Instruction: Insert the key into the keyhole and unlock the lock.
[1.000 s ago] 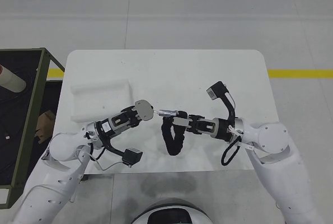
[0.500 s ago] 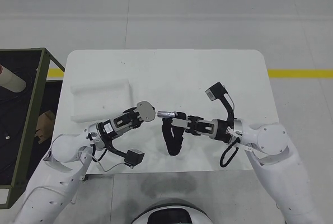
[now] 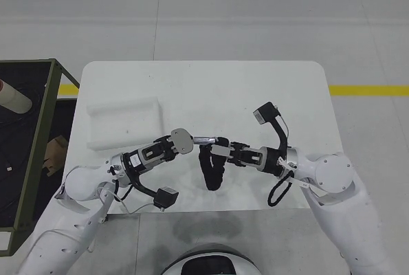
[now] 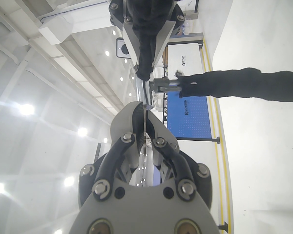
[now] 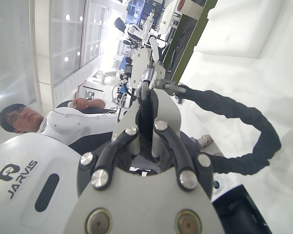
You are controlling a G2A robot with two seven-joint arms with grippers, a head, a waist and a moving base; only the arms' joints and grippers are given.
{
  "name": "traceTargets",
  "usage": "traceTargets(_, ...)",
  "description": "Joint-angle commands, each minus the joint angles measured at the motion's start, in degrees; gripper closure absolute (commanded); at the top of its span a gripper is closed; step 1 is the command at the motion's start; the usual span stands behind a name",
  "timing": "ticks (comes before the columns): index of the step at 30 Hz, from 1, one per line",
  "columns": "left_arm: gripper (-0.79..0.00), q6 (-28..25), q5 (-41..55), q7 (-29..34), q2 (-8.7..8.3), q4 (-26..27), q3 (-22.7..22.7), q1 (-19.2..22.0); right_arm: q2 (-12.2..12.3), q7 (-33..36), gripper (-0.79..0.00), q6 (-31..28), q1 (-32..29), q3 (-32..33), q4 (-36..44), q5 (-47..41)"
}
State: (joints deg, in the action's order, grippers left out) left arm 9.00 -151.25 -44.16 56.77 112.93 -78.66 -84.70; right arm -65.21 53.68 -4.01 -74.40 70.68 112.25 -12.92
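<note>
**Top view.** You saw both arms meet over the middle of the table (image 3: 259, 89), nearer its front edge. The left gripper (image 3: 181, 140) faced the right gripper (image 3: 220, 146), and the lock (image 3: 204, 139) showed as a silver cylinder bridging the short space between them. The lock's black cable loop (image 3: 211, 172) hung from the right gripper above the table. A white foam block (image 3: 122, 120) lay well apart from them, near the left edge.

**Left wrist view.** You saw the left gripper (image 4: 142, 113) with its jaws narrow, pinched flat on the key (image 4: 145, 125). The key's tip was at the end face of the lock (image 4: 142, 91). You could not tell whether it had entered the keyhole. The cable's metal end piece (image 4: 163, 85) met the side of the cylinder.

**Right wrist view.** You saw the right gripper (image 5: 147, 98) with its jaws clamped on the black-sleeved body of the lock (image 5: 148, 75). The cylinder projected past them toward the left gripper (image 5: 146, 59). The cable loop (image 5: 234, 122) curved away over the table (image 5: 234, 79), with the foam block (image 5: 246, 25) beyond it.
</note>
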Motion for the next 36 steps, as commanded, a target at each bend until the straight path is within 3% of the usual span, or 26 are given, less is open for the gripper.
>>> traceTargets(1, 0.0, -0.13, 0.16, -0.06, -0.01, -0.01, -0.06, 0.02, 0.06, -0.05, 0.0, -0.03, -0.02, 0.01, 0.0, -0.08)
traceTargets(13, 0.0, -0.81, 1.55, -0.73, -0.06, -0.22, -0.14, 0.42, 0.35, 0.68, 0.0, -0.14, 0.42, -0.32, -0.69, -1.27)
traceTargets(16, -0.714, -1.2, 2.13, -0.77, -0.07, -0.17, -0.24, 0.6, 0.41, 0.82, 0.0, -0.07, 0.54, -0.38, -0.87, -1.76)
traceTargets(17, -0.785, -1.27, 2.46, -0.94, -0.07, -0.12, -0.28, 0.64, 0.42, 0.88, 0.0, -0.09, 0.64, -0.35, -1.06, -2.08)
traceTargets(30, -0.785, -0.65, 3.28, 1.02, -0.03, -0.96, -1.21, 0.18, 0.67, 0.27, 0.0, -0.82, 1.14, 0.21, -2.21, -3.64)
traceTargets(36, -0.785, -3.06, 9.55, 1.33, 0.04, -2.4, -2.79, 0.29, 0.98, -0.07, 0.0, -1.46, 0.78, 2.14, -2.22, -4.37)
